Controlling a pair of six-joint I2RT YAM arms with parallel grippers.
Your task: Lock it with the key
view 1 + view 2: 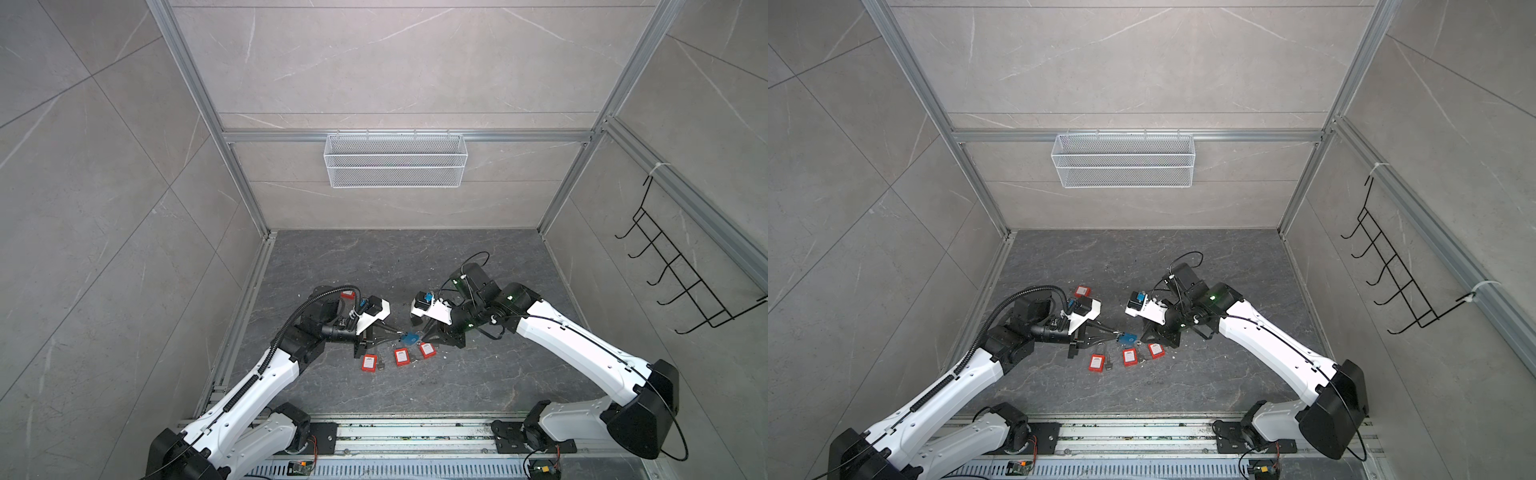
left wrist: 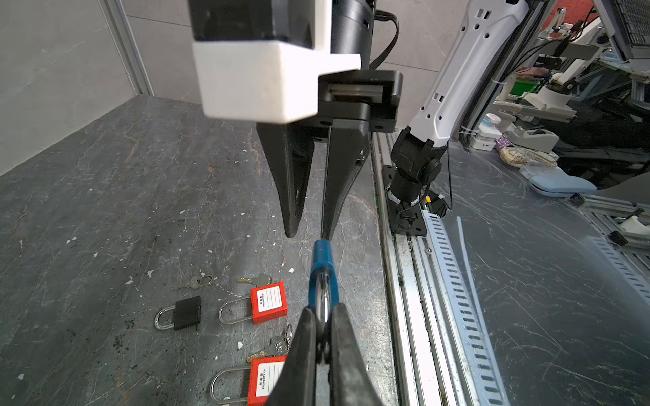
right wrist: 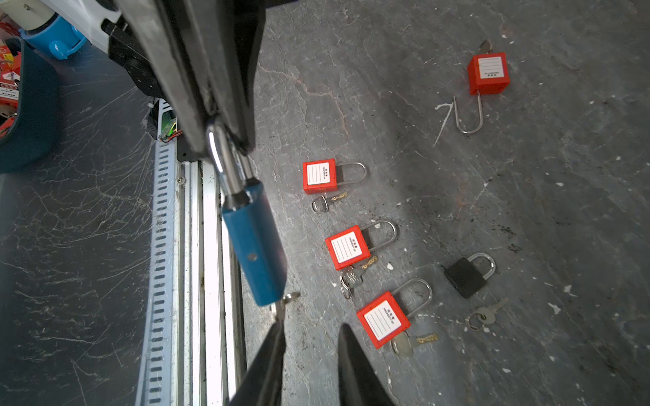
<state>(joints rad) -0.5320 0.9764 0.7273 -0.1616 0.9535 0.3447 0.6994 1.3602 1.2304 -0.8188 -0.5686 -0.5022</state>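
Enclosure: grey tiled walls on an aluminium frame, floored by a dark grey stone-look worktop (image 1: 415, 270). A white wire basket (image 1: 395, 160) hangs on the back wall and a black hook rack (image 1: 681, 266) on the right-hand wall.

1. Blue padlock (image 3: 255, 246): held at the front middle of the worktop, between the two arms. In both top views it sits just on the far side of a row of three red padlocks (image 1: 401, 356). Its steel shackle (image 3: 225, 165) points toward the left arm. Whether the shackle is latched cannot be told.

2. Key (image 3: 286, 301): silver, projecting from the end of the blue body opposite the shackle.

3. Left gripper (image 2: 323, 309): jaws together, clamped on the shackle.

4. Right gripper (image 3: 312, 325): jaws apart, nothing between them. One fingertip (image 3: 279, 327) is just beside the key; whether they touch is unclear.

5. Row of three red padlocks: white labels, lying flat, shackles closed. Loose keys (image 3: 329, 203) lie beside each.

6. Fourth red padlock (image 3: 489, 72): well apart from the row, with its shackle swung out and one leg free.

7. Black padlock (image 3: 466, 277): lying flat with its shackle closed, and a small ringed key (image 3: 487, 313) near it.
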